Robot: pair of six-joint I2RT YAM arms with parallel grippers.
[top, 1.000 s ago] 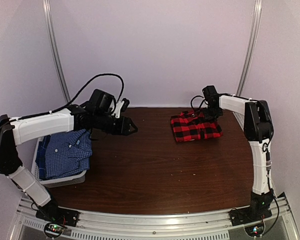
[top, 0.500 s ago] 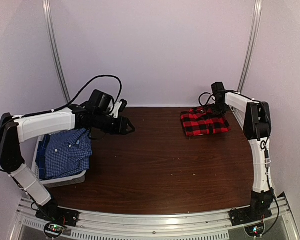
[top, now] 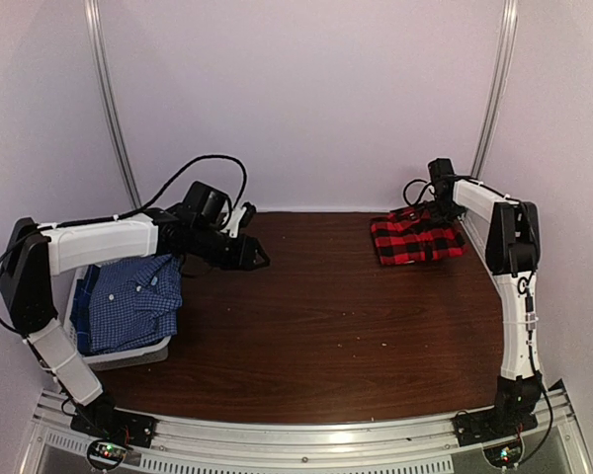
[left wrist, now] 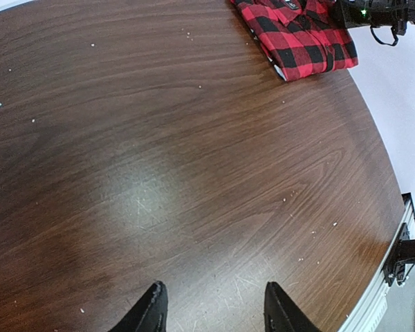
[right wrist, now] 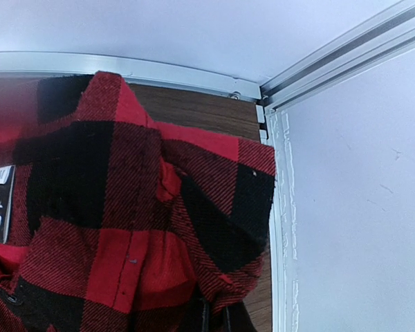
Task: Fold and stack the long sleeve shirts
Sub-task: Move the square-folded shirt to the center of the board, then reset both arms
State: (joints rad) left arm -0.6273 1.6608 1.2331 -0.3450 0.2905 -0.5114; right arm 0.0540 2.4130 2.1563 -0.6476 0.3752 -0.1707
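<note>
At the counter's (top: 326, 326) far right corner, folded red-and-black plaid shirt (top: 418, 239) clamped at its edge by the right hand (top: 433, 210), left hand (top: 260, 259) held apart, empty, blue-and-white check shirt (top: 128, 301) lying in the basket (top: 128, 357).

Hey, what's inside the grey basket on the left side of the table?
A crumpled blue check shirt fills the basket, reaching over its right rim. The shirt covers the basket's floor, so anything beneath it cannot be seen.

Left arm (top: 104, 244) level, left fingers (left wrist: 149, 312) apart; right arm (top: 521, 326) extended far, right fingers (right wrist: 238, 321) pinched on plaid shirt (right wrist: 124, 228).
</note>
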